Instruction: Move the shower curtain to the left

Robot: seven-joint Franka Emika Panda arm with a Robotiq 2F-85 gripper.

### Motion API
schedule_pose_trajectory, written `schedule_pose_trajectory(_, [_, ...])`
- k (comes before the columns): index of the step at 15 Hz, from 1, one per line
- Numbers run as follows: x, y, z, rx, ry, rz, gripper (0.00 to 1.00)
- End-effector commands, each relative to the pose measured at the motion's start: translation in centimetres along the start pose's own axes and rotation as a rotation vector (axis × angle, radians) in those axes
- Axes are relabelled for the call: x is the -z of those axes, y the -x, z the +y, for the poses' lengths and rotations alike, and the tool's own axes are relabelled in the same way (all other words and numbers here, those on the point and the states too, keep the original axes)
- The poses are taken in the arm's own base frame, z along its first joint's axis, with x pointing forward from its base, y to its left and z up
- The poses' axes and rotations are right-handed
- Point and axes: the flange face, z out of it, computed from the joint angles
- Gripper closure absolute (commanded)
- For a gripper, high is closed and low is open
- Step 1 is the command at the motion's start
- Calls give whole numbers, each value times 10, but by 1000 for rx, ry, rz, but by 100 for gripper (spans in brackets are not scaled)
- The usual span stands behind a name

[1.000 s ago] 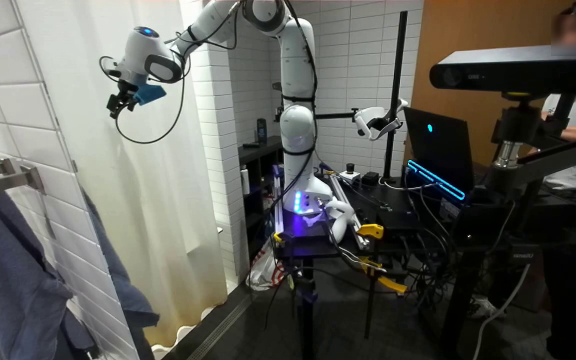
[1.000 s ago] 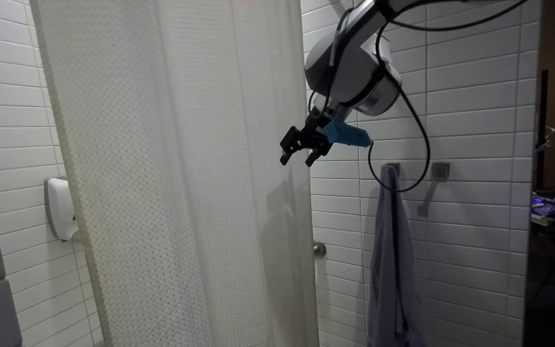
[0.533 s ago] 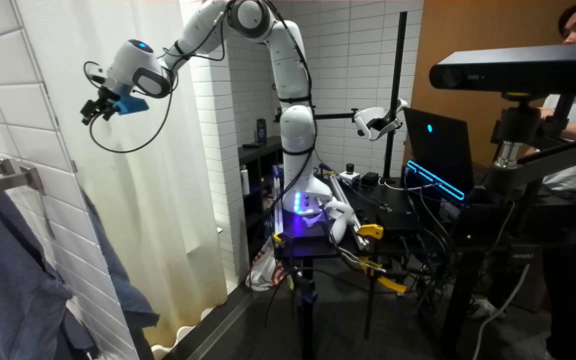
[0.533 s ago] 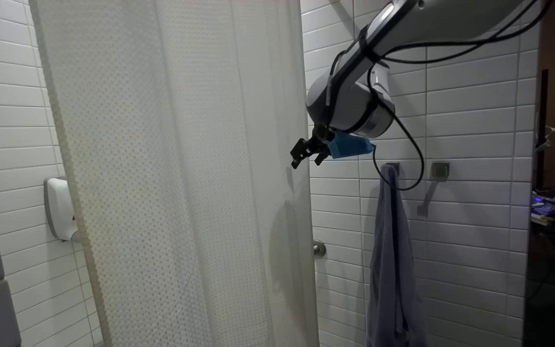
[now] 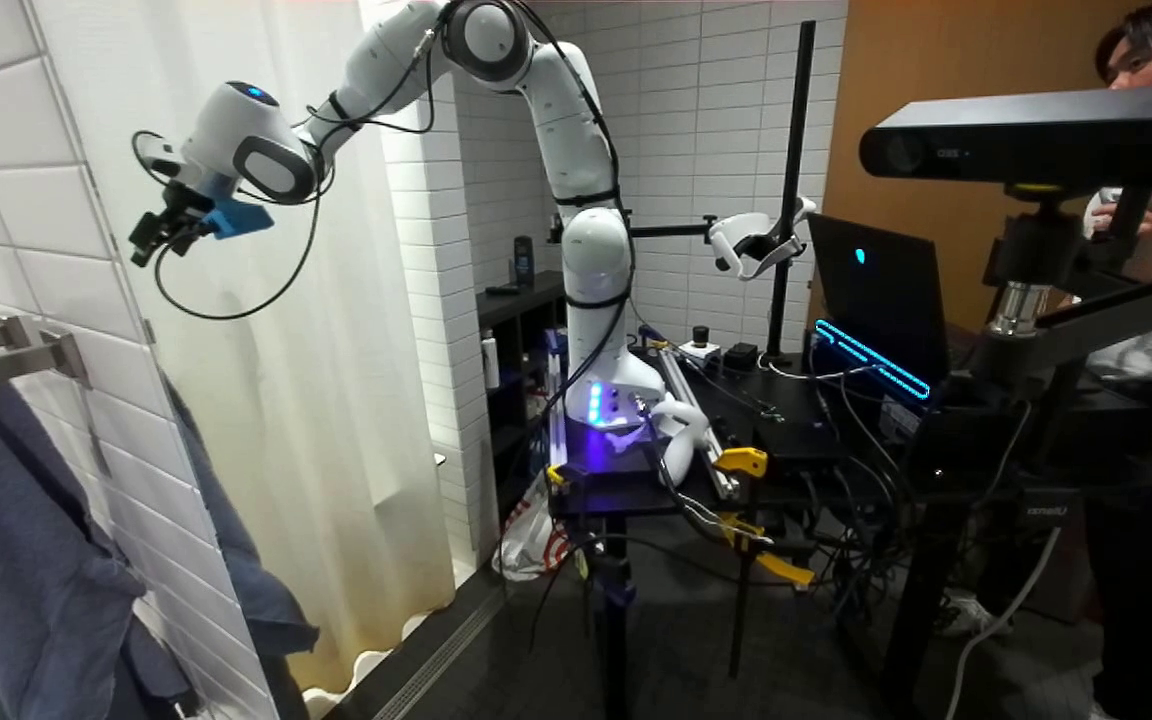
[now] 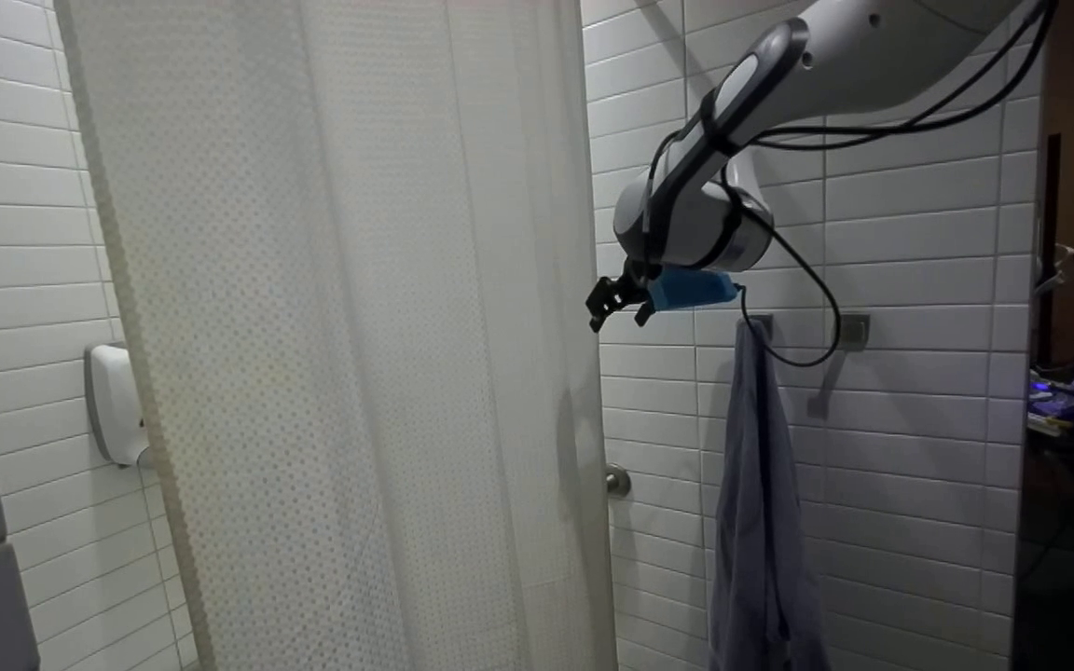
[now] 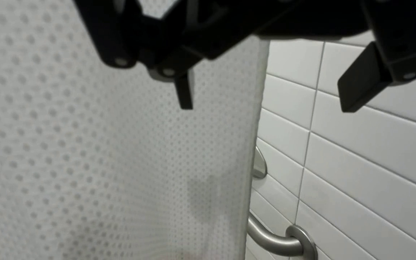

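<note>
The white dotted shower curtain (image 5: 316,400) hangs in tall folds and shows in both exterior views (image 6: 388,354). In the wrist view the curtain (image 7: 121,151) fills the left side, and its free edge runs down the middle. My gripper (image 7: 269,104) is open and empty. One finger is over the curtain and the other over the tiled wall, so the edge lies between them in the picture. In an exterior view the gripper (image 6: 619,321) is by the curtain's right edge; it also shows at the upper left in an exterior view (image 5: 159,256). I cannot tell whether it touches the curtain.
White tiled wall (image 7: 367,162) stands right of the curtain edge. A steel grab bar (image 7: 273,240) is fixed to it, partly behind the curtain. A blue towel (image 6: 761,522) hangs on a hook below the arm. A dispenser (image 6: 116,401) is on the wall left of the curtain.
My gripper has moved left and down in an exterior view, and slightly right and down in an exterior view, towards the curtain's edge. It stays open. The curtain has not visibly moved.
</note>
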Motion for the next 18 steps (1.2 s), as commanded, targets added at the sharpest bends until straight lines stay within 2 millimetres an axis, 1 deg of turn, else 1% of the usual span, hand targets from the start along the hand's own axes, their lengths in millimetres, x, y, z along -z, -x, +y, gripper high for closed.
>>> schedule_pose_trajectory(1, [0,0,2,-6,1,-3,0])
schedule_pose_trajectory(4, [0,-1,2,-11,0,-4,0])
schedule_pose_trajectory(8, [-11,-6,0,-51,-10,0,0])
schedule_pose_trajectory(15, [-54,-9,-6,-101,4,2,0])
schedule_pose_trajectory(18, [-72,-18,-15,-68,0,35,0])
